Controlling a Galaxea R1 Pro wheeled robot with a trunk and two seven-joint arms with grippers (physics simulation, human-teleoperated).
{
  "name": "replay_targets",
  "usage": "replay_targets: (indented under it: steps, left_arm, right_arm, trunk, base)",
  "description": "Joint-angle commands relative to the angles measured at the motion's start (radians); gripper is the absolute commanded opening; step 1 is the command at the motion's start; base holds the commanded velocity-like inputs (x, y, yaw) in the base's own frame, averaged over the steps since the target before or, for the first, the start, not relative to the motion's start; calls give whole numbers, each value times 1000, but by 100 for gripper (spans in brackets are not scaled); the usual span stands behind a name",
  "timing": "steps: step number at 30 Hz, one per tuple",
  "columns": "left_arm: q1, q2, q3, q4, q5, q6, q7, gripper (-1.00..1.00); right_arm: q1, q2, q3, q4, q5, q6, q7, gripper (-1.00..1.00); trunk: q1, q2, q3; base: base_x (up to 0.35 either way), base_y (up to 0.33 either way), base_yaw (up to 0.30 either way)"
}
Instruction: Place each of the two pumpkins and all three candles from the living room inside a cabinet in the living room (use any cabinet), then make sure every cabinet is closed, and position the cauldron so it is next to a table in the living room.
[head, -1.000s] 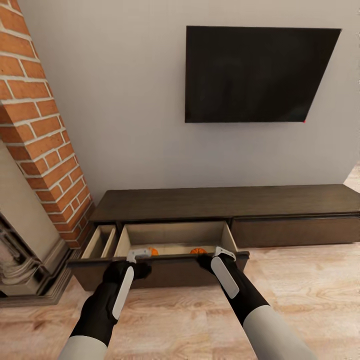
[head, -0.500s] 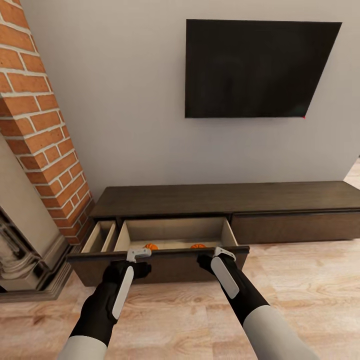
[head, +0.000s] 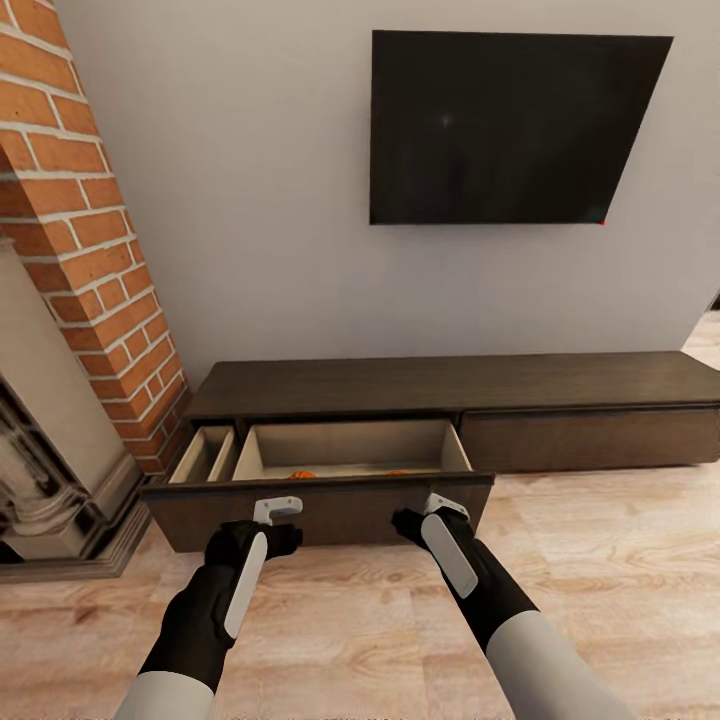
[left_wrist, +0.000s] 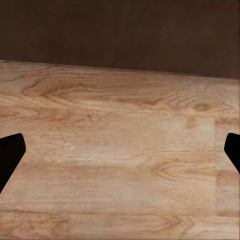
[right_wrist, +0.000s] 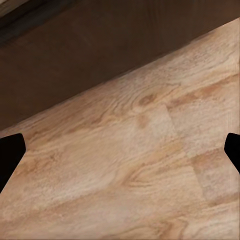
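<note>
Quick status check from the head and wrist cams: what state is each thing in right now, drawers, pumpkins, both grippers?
cabinet: one wide drawer out, right-hand drawer front flush.
open drawer: pulled out, pale interior showing.
pumpkins: inside the open drawer, only orange tops visible.
left gripper: open, empty, at the drawer front.
right gripper: open, empty, at the drawer front.
television: screen dark.

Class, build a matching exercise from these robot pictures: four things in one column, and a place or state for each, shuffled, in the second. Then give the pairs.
Things:
1. television
2. cabinet drawer
3. pumpkins
4. brick column

Places or states:
A. inside the open drawer, mostly hidden by its front
B. left of the cabinet
C. mounted on the wall
D. pulled out, beige interior showing

Pairs: 1-C, 2-D, 3-A, 4-B
</note>
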Motion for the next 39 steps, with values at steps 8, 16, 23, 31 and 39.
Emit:
replay_targets:
  steps: [8,16,23,31,39]
  left_arm:
    - [-1,0,1,-1,11,-1,7,100]
    - [-1,0,0,9,9,-15,2,100]
    - [-1,0,-2,18,6,-84,3,100]
    - [-1,0,-41,62,2,-161,7,100]
    - [-1,0,-71,70,1,-196,9,100]
  right_arm:
    - [0,-1,8,-1,-2,1,-9,100]
    - [11,-3,11,-2,9,-4,-8,100]
    - [10,-14,14,0,12,-13,-6,100]
    - [10,-70,183,7,13,-199,110,100]
    - [10,-93,214,60,72,-314,162,100]
  trunk:
    - [31,-57,-26]
    - [61,-113,-51]
    - [88,-162,-73]
    - [119,-218,-98]
    - [149,-274,-123]
  base:
    - [-8,0,0]
    - [0,0,0]
    - [0,0,0]
    - [0,0,0]
    - [0,0,0]
